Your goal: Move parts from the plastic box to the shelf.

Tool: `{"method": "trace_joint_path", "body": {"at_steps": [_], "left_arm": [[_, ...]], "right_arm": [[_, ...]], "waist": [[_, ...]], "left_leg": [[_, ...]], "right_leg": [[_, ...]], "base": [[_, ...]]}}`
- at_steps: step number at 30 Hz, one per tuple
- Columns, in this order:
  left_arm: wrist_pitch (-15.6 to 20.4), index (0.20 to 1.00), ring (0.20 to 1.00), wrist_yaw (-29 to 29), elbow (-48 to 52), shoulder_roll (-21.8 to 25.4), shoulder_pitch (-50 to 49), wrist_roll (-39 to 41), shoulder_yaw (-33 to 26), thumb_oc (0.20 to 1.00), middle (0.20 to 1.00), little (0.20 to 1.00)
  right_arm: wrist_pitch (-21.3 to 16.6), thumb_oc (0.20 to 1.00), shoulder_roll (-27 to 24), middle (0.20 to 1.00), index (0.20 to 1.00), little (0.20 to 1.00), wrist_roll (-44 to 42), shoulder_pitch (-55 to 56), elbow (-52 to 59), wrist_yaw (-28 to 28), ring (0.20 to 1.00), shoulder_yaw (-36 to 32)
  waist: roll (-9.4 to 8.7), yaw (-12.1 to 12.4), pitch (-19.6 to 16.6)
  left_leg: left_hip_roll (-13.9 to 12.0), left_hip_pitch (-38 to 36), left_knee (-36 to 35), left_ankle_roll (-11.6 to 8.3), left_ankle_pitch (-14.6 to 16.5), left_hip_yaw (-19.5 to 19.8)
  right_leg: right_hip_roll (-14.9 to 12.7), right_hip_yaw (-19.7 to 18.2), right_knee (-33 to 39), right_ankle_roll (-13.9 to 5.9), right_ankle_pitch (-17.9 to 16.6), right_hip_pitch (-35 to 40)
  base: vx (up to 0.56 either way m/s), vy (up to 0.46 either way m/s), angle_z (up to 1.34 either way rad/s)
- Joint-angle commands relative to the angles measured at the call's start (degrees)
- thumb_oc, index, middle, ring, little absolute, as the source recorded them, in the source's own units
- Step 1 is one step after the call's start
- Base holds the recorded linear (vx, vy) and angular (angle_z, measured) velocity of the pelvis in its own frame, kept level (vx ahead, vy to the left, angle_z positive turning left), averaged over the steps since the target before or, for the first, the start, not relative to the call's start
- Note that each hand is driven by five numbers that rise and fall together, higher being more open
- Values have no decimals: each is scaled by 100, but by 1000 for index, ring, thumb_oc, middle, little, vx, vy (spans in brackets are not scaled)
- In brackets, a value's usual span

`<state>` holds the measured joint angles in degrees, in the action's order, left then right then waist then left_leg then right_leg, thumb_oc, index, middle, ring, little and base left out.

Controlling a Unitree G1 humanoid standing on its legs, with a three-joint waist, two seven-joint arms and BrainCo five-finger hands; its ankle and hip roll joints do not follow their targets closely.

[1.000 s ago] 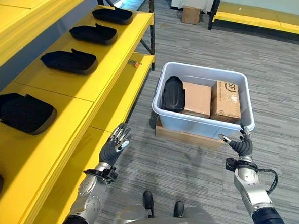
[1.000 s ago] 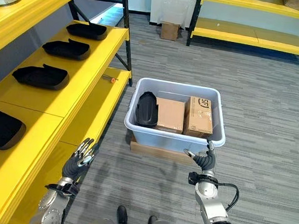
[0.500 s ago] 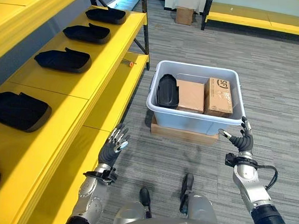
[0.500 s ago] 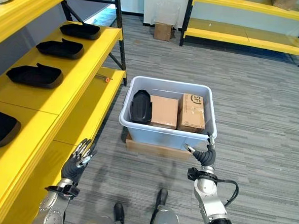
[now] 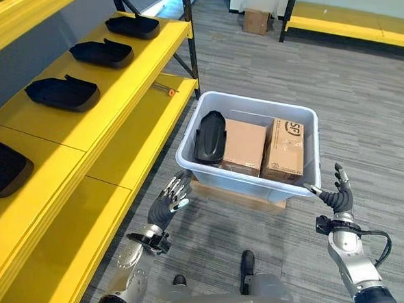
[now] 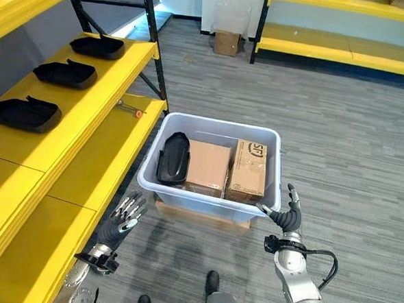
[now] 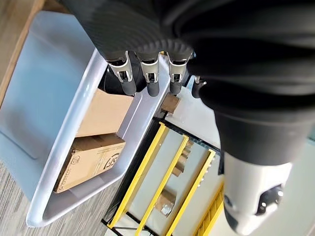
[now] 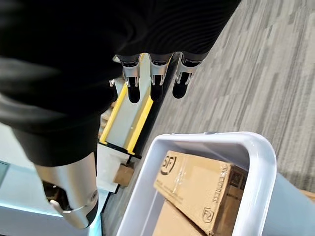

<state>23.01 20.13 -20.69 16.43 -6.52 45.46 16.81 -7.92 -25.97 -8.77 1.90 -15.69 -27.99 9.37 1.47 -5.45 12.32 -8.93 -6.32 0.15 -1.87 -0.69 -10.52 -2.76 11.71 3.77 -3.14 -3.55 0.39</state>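
Note:
A pale grey plastic box [image 5: 248, 186] stands on the floor ahead of me on a flat cardboard sheet. Inside it a black moulded part [image 5: 210, 135] leans at the left end, beside two brown cartons [image 5: 243, 146] [image 5: 283, 150]. The yellow shelf [image 5: 80, 127] runs along my left and carries several black parts [image 5: 63, 93] in a row. My left hand [image 5: 167, 205] hovers open just short of the box's front left corner. My right hand [image 5: 338, 197] is open by the box's front right corner, fingers straight, holding nothing. The left wrist view shows the box's rim [image 7: 93, 123] past the fingers.
A lower yellow shelf board [image 5: 138, 130] juts toward the box, with a small orange-tipped tool [image 5: 166, 90] on it. Another yellow rack [image 5: 354, 27] and a small carton [image 5: 256, 20] stand at the far end of the grey floor.
The camera has moved: the whole view has shifted, with the box now nearer and more central. Both hands stay open and low in front of the box.

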Motion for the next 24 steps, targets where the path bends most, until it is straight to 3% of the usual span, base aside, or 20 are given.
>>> {"method": "trace_joint_path", "body": {"at_steps": [1, 2, 3, 4, 6, 9, 10, 11, 12, 14, 17, 21, 24], "left_arm": [[61, 1000, 1000, 140, 361, 209, -79, -198, -70, 1000, 1000, 1000], [45, 1000, 1000, 133, 351, 209, -76, -201, -71, 1000, 1000, 1000], [-227, 1000, 1000, 331, 215, 193, -14, -279, -78, 1000, 1000, 1000], [-243, 1000, 1000, 333, 213, 245, 26, -444, -65, 1000, 1000, 1000], [-271, 1000, 1000, 309, 214, 291, 65, -411, -126, 1000, 1000, 1000], [-242, 1000, 1000, 313, 174, 341, 50, -215, -248, 1000, 1000, 1000], [-255, 1000, 1000, 282, 192, 345, 48, -184, -263, 1000, 1000, 1000], [-261, 1000, 1000, 262, 200, 350, 11, -129, -298, 1000, 1000, 1000], [-265, 1000, 1000, 300, 176, 340, -12, -73, -336, 1000, 1000, 1000], [-218, 1000, 1000, 385, 78, 289, 6, 23, -407, 1000, 1000, 1000], [-235, 1000, 1000, 371, -73, 193, 93, -34, -392, 1000, 1000, 1000], [-58, 1000, 1000, 317, -178, 211, 59, -42, -298, 1000, 1000, 1000], [15, 1000, 1000, 178, -99, 242, 50, -61, -285, 1000, 1000, 1000]], "right_arm": [[-475, 1000, -21, 1000, 1000, 1000, 43, -156, 211, -116, 1000, -207], [-492, 1000, -26, 1000, 1000, 1000, 47, -149, 213, -103, 1000, -216], [-572, 1000, -124, 1000, 1000, 1000, 267, -93, 266, -40, 1000, -276], [-624, 1000, -209, 1000, 1000, 1000, 552, -110, 291, 84, 1000, -261], [-651, 1000, -274, 1000, 1000, 1000, 697, -156, 307, 140, 1000, -201], [-538, 1000, -472, 1000, 1000, 1000, 731, -299, 355, 249, 1000, -178], [-526, 1000, -544, 1000, 1000, 1000, 625, -348, 359, 283, 1000, -197], [-449, 1000, -645, 1000, 1000, 1000, 447, -411, 393, 348, 1000, -234], [-427, 1000, -686, 1000, 1000, 1000, 387, -441, 393, 354, 1000, -244], [-379, 1000, -663, 1000, 1000, 1000, 142, -594, 321, 401, 1000, -202], [-259, 1000, -501, 1000, 1000, 1000, -66, -654, 217, 399, 1000, -205], [-70, 1000, -183, 1000, 1000, 1000, 216, -545, 391, 238, 1000, -163], [-50, 1000, -114, 1000, 1000, 1000, 146, -618, 425, 179, 1000, -61]], "waist": [[-300, -69, -110], [-292, -74, -110], [-260, -107, -102], [-295, -69, -20], [-322, -30, 81], [-311, -6, 180], [-295, 11, 214], [-269, 68, 272], [-256, 101, 283], [-244, 156, 388], [-185, 132, 426], [-161, 149, 358], [-197, 262, 350]], "left_leg": [[704, -359, 354, 232, 704, -311], [696, -351, 399, 224, 686, -317], [468, -33, 1655, 26, 108, -500], [406, 496, 2536, 8, 12, -354], [312, 818, 2657, 30, 23, -327], [42, 979, 1748, -19, -196, -425], [-58, 1004, 1317, -82, -398, -378], [-306, 1109, 571, -239, -857, -183], [-458, 1198, 364, -309, -1092, -108], [-550, 1260, 229, -311, -965, -9], [-520, 994, 259, -307, -646, -241], [-204, 472, -100, -196, -356, -323], [-116, 535, -145, -149, -299, -299]], "right_leg": [[-108, -67, -628, 48, 68, -422], [-100, -56, -642, 65, 91, -416], [1, 41, -643, 299, 290, -251], [5, -44, -727, 402, 376, -208], [-17, -114, -832, 407, 425, -194], [-60, -178, -953, 330, 554, -73], [-73, -207, -945, 307, 585, 7], [-104, -253, -915, 281, 653, 198], [-111, -277, -895, 292, 676, 278], [-237, -341, -1124, 268, 886, 373], [-346, -190, -1306, 196, 945, 355], [-544, -71, -1286, -51, 712, 156], [-579, -32, -1138, -103, 610, 45]], "base": [[111, -93, 13], [175, -205, 9], [177, -241, 34], [175, -238, 34], [97, -24, 9], [164, 170, -12], [279, 359, -9], [288, 371, -12], [323, 510, -34], [190, 401, -70], [127, 274, -71], [121, 217, -8], [14, 43, 11]]}}
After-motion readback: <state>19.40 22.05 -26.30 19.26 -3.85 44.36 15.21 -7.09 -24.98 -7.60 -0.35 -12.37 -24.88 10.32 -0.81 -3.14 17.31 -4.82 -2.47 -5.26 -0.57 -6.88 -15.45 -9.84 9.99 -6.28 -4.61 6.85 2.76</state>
